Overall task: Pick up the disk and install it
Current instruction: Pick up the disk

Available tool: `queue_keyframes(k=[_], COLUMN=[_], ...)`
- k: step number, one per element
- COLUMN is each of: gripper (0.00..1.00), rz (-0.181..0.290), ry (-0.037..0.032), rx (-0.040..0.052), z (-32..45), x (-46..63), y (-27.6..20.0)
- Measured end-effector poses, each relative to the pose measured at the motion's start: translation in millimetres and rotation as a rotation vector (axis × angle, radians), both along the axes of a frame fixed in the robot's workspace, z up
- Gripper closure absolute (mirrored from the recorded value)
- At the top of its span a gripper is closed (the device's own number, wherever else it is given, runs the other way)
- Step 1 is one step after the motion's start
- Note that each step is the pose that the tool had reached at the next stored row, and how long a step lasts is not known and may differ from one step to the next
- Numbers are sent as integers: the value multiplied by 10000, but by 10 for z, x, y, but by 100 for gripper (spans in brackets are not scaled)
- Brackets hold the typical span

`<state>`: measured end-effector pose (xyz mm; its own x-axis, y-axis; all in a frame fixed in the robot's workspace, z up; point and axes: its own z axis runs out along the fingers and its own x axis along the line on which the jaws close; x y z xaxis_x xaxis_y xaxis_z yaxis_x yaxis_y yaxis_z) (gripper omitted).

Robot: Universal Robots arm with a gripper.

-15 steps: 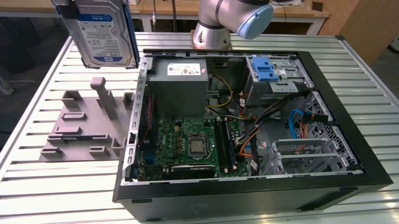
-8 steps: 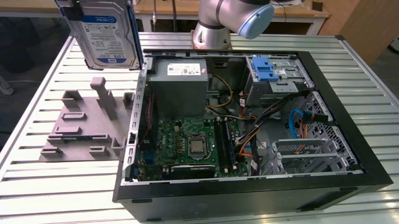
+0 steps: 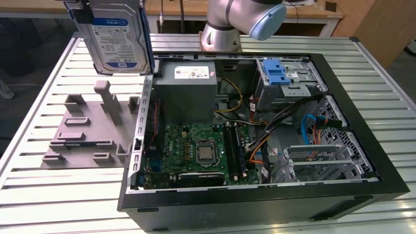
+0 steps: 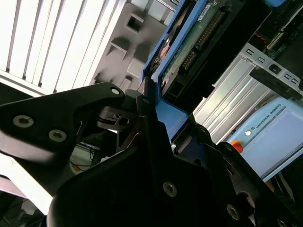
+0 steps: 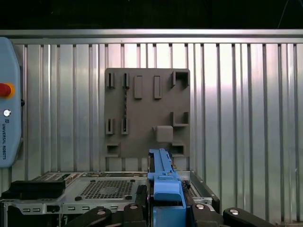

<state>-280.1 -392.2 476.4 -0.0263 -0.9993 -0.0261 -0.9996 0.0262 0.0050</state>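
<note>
The disk (image 3: pixel 117 39), a silver hard drive with a blue-and-white label and a blue bracket along its edge, hangs upright in the air at the exterior view's upper left. It is above the far end of the grey fixture plate (image 3: pixel 85 131) and just outside the open computer case (image 3: pixel 260 195). In both wrist views my gripper (image 5: pixel 165 208) (image 4: pixel 156 118) is shut on the disk's blue bracket (image 5: pixel 163 175) (image 4: pixel 165 52), with black fingers (image 5: pixel 137 208) on either side. The drive's green circuit board (image 4: pixel 203 33) shows in the second wrist view.
Inside the case are a grey power supply (image 3: pixel 188 92), a motherboard (image 3: pixel 195 151), loose cables (image 3: pixel 260 141) and a drive bay with a blue latch (image 3: pixel 279 73). The arm's base (image 3: pixel 221 34) stands behind the case. A teach pendant (image 5: pixel 7 118) lies on the slatted table (image 5: pixel 236 118).
</note>
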Motion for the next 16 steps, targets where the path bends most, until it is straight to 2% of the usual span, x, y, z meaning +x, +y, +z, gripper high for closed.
queue_keyframes(k=[16], gripper=[64], rz=[-1], ry=[0], rx=[0], z=[0], x=[246], y=[-105])
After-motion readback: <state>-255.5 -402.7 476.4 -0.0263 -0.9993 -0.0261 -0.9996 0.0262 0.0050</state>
